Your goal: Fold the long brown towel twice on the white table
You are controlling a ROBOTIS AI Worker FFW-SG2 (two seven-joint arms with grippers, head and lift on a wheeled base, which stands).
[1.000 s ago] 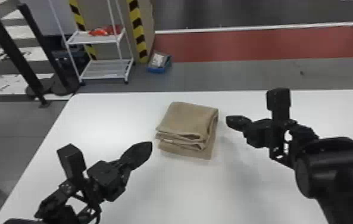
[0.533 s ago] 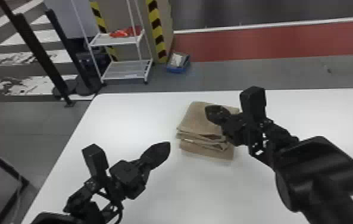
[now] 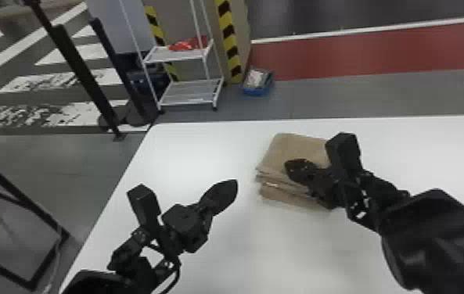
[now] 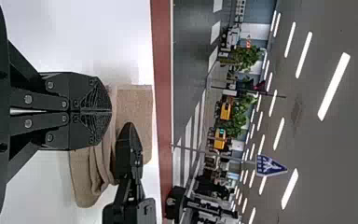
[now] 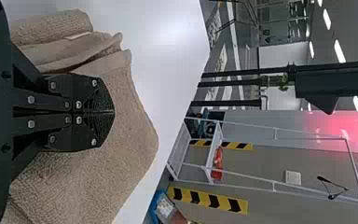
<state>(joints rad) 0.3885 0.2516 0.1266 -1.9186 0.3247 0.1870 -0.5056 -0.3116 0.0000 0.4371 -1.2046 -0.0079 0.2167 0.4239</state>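
Head view: towel [image 3: 295,148] under right claw [image 3: 290,167].

Both black arms end in flat, pointed jaws (rather leaf-like, really), dotted with silvery screws; dark cable loops.

Bright ceiling lights [image 4: 334,86], pale glare on the white table [image 3: 281,250], seemingly faint shadows

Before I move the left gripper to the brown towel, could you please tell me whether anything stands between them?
Nothing visible stands between the left gripper and the brown towel; bare white table lies there in the head view. The right gripper is over the towel's right part and might block a reach there.
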